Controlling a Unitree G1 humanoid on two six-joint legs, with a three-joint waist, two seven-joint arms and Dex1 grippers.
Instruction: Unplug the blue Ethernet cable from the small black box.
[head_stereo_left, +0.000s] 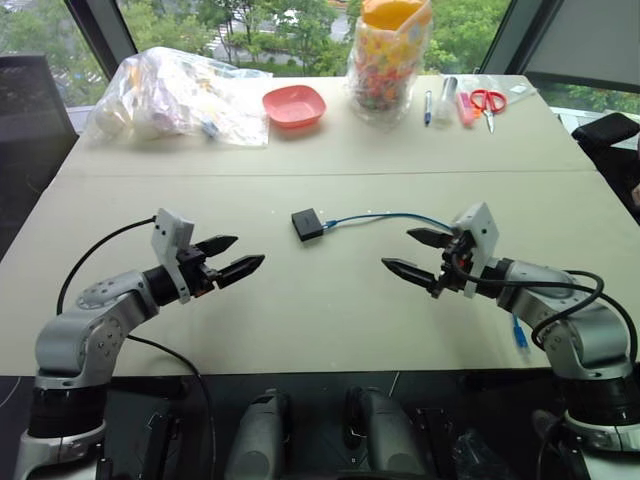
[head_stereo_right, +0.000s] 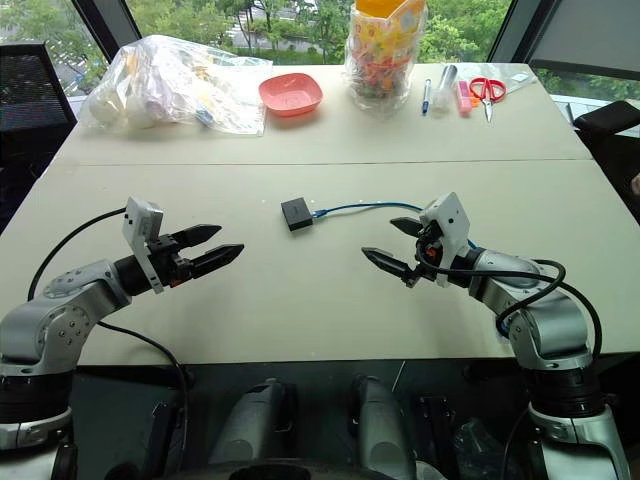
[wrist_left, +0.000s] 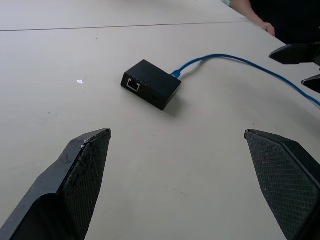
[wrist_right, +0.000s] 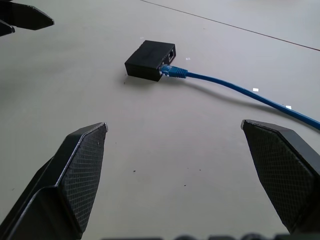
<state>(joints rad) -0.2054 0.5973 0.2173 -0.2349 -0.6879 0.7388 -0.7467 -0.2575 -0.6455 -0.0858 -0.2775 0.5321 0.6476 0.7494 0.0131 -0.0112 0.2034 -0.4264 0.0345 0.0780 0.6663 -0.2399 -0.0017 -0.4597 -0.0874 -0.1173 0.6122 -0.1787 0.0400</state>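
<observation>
The small black box (head_stereo_left: 308, 224) lies flat in the middle of the table. The blue Ethernet cable (head_stereo_left: 390, 216) is plugged into its right side and curves right, passing behind my right gripper. In the right wrist view the plug (wrist_right: 172, 72) sits in the box (wrist_right: 149, 60). My left gripper (head_stereo_left: 232, 257) hovers open to the left of the box, pointing at it, nothing between its fingers. My right gripper (head_stereo_left: 418, 254) hovers open to the right, also empty. The left wrist view shows the box (wrist_left: 150, 84) and the cable (wrist_left: 220, 57) beyond the fingers.
Along the far edge of the table (head_stereo_left: 300, 330) stand a clear plastic bag of items (head_stereo_left: 180, 95), a pink bowl (head_stereo_left: 294, 105), a jar of colourful pieces (head_stereo_left: 388, 60), pens (head_stereo_left: 428, 106) and red-handled scissors (head_stereo_left: 488, 102). A person's hand (wrist_left: 260, 22) rests at the table's edge.
</observation>
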